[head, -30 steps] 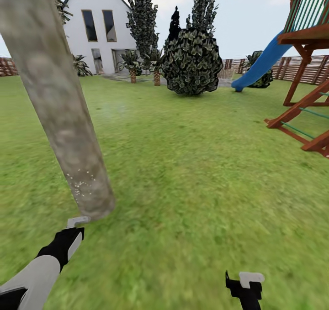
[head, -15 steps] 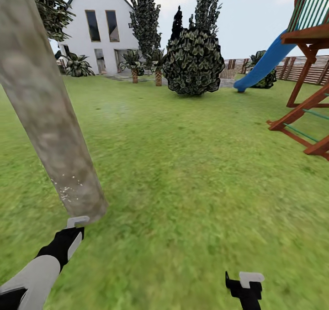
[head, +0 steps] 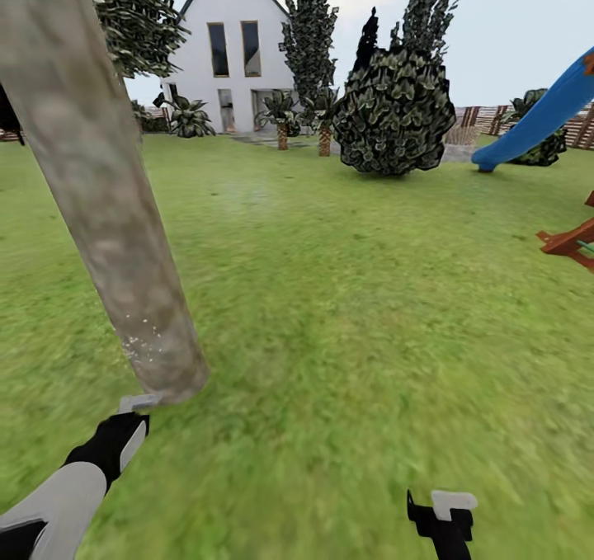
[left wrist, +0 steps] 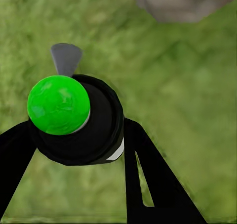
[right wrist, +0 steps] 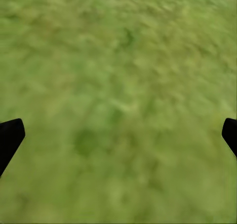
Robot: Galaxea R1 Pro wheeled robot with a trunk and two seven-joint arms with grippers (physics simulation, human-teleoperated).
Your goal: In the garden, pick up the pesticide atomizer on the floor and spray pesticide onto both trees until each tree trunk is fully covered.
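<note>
A thick pale grey-brown tree trunk (head: 107,214) leans across the left of the head view, its base (left wrist: 182,1) on the grass. Whitish pesticide specks (head: 142,344) dot the bark low down. My left gripper (head: 124,436) sits just short of the trunk's base, shut on the atomizer (left wrist: 74,120), a black body with a round green cap (left wrist: 58,104) and a grey nozzle (head: 138,401) pointing toward the trunk. My right gripper (head: 441,515) hangs low over bare grass (right wrist: 118,85), open and empty, its fingertips at the edges of the right wrist view.
A white house (head: 235,57) stands far back, with tall dark conifers (head: 309,32) and a round bush (head: 396,110) before it. A blue slide (head: 540,115) and a wooden play frame (head: 569,242) are at the right. Open lawn (head: 346,296) lies ahead.
The whole head view has shifted: house, bush and slide slid to the right and the play frame is mostly out of the picture. Both arms keep their places in the picture.
</note>
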